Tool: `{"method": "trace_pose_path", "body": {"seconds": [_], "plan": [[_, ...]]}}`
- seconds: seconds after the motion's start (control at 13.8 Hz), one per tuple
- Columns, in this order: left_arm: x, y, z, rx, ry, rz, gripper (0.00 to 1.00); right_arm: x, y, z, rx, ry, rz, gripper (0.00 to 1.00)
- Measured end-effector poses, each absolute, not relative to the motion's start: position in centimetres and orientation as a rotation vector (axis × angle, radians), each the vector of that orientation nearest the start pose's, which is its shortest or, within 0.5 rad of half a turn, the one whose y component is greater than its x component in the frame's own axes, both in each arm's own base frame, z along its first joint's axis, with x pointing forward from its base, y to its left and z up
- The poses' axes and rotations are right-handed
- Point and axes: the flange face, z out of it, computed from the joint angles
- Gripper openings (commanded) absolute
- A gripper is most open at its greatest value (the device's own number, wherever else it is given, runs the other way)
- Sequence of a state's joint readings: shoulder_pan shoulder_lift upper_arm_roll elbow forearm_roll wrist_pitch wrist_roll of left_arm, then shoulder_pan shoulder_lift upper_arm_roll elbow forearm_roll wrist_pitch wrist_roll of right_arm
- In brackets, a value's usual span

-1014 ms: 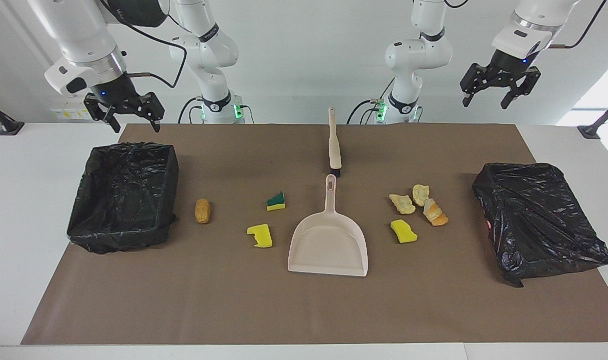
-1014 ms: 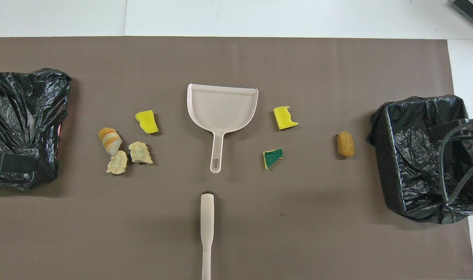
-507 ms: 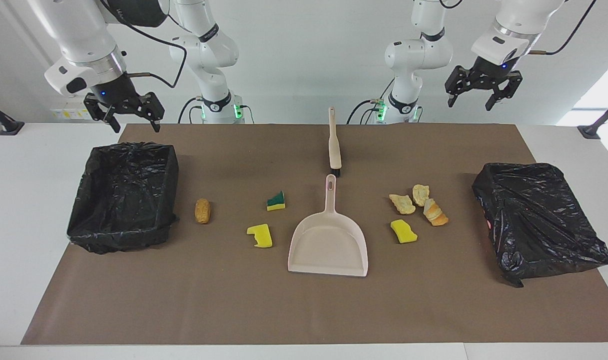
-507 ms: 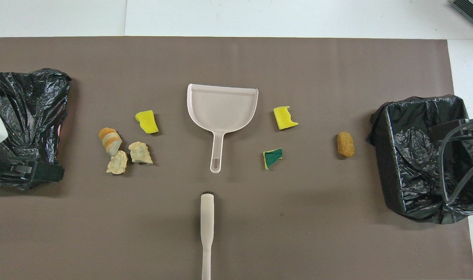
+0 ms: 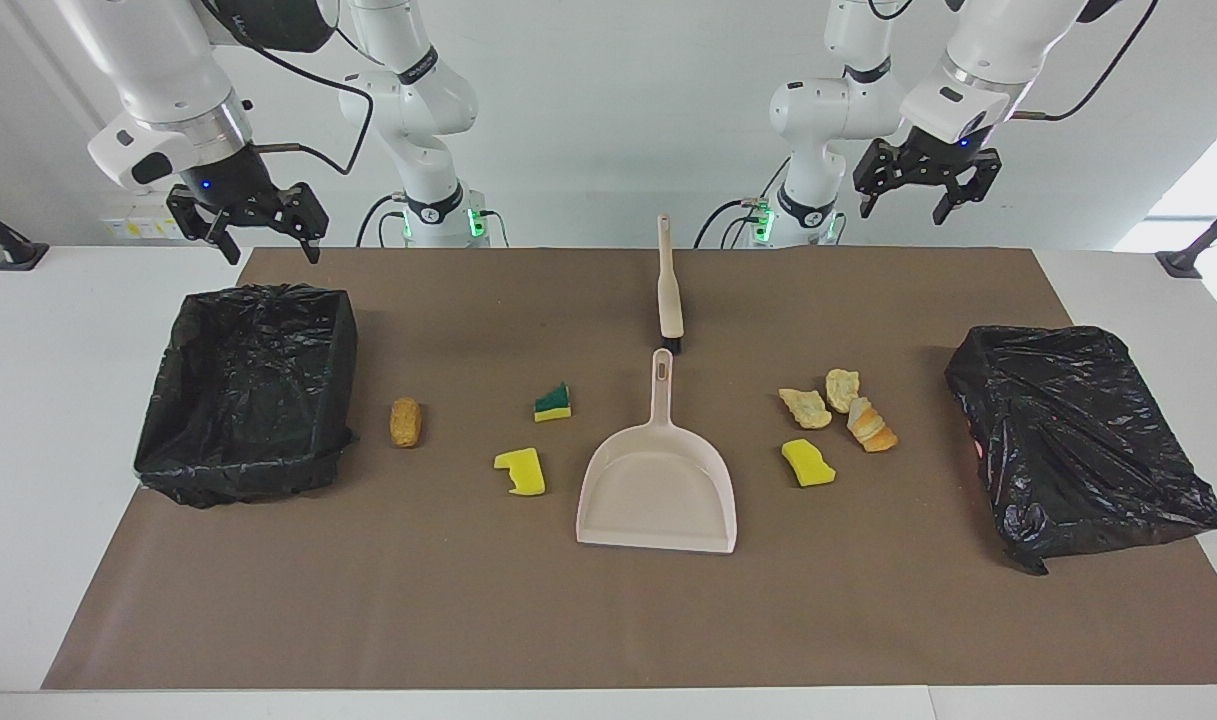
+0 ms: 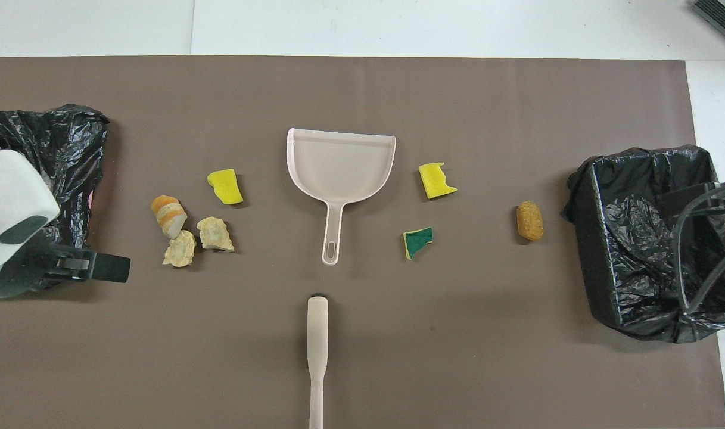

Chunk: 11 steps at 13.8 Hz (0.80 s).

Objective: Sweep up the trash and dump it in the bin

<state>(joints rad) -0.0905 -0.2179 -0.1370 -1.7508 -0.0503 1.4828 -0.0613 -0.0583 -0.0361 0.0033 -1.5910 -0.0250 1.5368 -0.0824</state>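
Observation:
Seven scraps of trash lie on the brown mat. A brown nugget [image 5: 405, 421] [image 6: 529, 220], a green-topped sponge wedge [image 5: 553, 402] [image 6: 418, 241] and a yellow sponge chunk [image 5: 521, 471] [image 6: 436, 180] lie toward the right arm's end. Another yellow chunk [image 5: 808, 462] [image 6: 225, 186] and three tan bread-like pieces [image 5: 841, 389] [image 6: 180, 248] lie toward the left arm's end. My left gripper [image 5: 918, 200] [image 6: 94, 268] hangs open and empty, high over the mat beside the bagged bin. My right gripper [image 5: 263, 235] [image 6: 696, 199] hangs open and empty over the open bin [image 5: 343, 330] [image 6: 582, 238].
A beige dustpan [image 5: 658, 490] [image 6: 340, 164] lies mid-mat, handle toward the robots. A beige brush [image 5: 670, 290] [image 6: 317, 351] lies nearer the robots, in line with it. A bin wrapped in a black bag [image 5: 1078, 440] [image 6: 40, 155] sits at the left arm's end.
My left gripper has moved toward the middle of the table, away from the bagged bin. The right gripper and everything on the mat have stayed put.

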Motion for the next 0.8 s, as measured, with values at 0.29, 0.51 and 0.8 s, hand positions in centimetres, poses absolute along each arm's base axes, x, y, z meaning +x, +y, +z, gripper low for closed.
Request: {"method": "trace_pose_path", "body": {"seconds": [0.29, 0.51, 0.8], "plan": [[43.4, -16.8, 62.3, -3.116, 0.294, 0.153, 1.00, 53.8, -3.2, 63.2, -3.165, -0.042, 0.031, 1.00], [41.8, -19.6, 60.9, -3.102, 0.315, 0.173, 1.00, 53.8, -3.2, 63.3, -3.165, -0.042, 0.029, 1.00], [39.3, -24.2, 57.4, -3.081, 0.295, 0.211, 1.00, 53.8, -3.2, 63.3, -3.165, -0.042, 0.029, 1.00]]}}
